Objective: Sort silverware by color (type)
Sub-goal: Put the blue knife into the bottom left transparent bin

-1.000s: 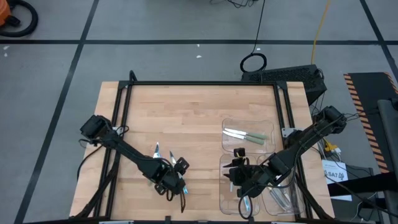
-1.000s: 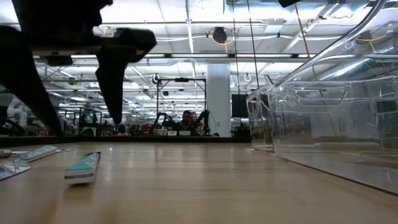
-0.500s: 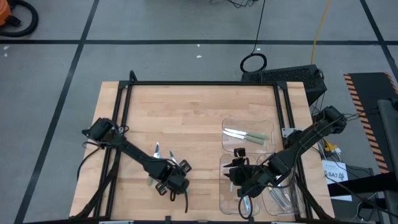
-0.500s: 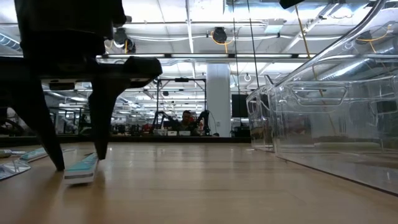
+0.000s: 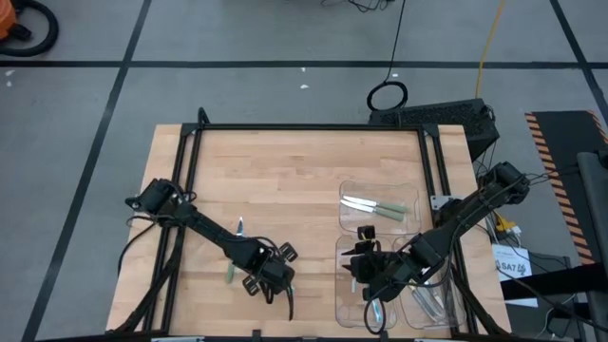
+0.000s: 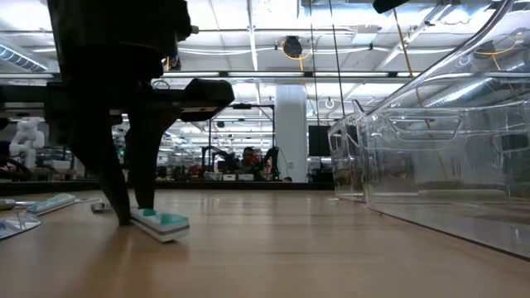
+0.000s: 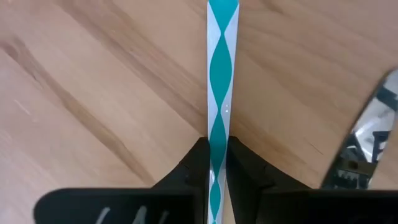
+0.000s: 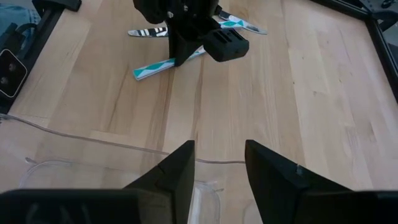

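Lower left of the high view: the left gripper [image 5: 269, 275] pinches a slim utensil with a teal-and-white patterned handle [image 7: 221, 112] against the wooden table [image 5: 294, 180], presumably for lifting. The right gripper [image 5: 353, 269] waits spread above the clear plastic trays [image 5: 378, 193].

Light wooden bench [image 5: 294, 180] with a black frame along its edges, planks running across its width. On its left front part, loose silverware: a teal-and-white patterned handle [image 7: 222, 93] flat on the wood under the left end effector [image 5: 269, 275], and a green-handled piece [image 5: 230, 274] just beside it toward the left edge, its silver end [image 5: 240, 226] a little farther back. On the right side, clear plastic trays [image 5: 380, 214] directly on the wood, the rear one with 2 green-handled utensils [image 5: 375, 206] side by side, the front ones partly hidden by the right arm.
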{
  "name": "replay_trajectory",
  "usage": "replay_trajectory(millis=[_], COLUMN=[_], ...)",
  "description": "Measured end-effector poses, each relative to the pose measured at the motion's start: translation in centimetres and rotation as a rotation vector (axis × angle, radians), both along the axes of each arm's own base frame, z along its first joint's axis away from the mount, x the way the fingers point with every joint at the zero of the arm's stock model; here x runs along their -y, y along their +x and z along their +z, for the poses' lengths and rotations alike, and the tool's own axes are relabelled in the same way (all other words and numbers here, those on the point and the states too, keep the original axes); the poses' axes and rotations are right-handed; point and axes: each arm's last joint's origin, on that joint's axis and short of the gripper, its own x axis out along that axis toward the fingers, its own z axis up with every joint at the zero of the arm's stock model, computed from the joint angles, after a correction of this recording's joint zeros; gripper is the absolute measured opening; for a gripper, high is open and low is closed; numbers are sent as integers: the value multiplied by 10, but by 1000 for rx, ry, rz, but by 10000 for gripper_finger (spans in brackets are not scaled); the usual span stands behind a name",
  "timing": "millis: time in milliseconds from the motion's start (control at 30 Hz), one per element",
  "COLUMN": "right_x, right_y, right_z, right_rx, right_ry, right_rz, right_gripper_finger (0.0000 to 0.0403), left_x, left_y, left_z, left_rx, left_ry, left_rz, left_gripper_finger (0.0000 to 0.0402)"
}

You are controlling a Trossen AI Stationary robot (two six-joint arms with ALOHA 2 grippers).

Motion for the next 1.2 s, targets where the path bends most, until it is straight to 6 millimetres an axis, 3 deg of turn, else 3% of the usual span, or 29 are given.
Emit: replay_trajectory(millis=[200, 400, 533, 700, 933, 1200], right_x=[0, 0, 4, 1, 2, -1], right_y=[0, 0, -5, -18, -44, -59], right_z=[0, 0, 12, 35, 40, 36], right_rx=[-1, -1, 28, 120, 115, 64], right_ry=[-1, 3, 29, 70, -15, -23], right_rz=[0, -5, -14, -35, -82, -98], right_gripper_finger=[136, 136, 136, 136, 136, 136], left_x=[5, 16, 21, 28, 31, 32], left_y=[13, 21, 27, 32, 41, 49], left_z=[21, 62, 88, 115, 146, 161], left_rx=[-7, 27, 64, 123, 238, 328], left_ry=[27, 119, 132, 158, 219, 313], left_rz=[56, 44, 16, -77, -214, -461], left_gripper_finger=[35, 35, 35, 35, 36, 36])
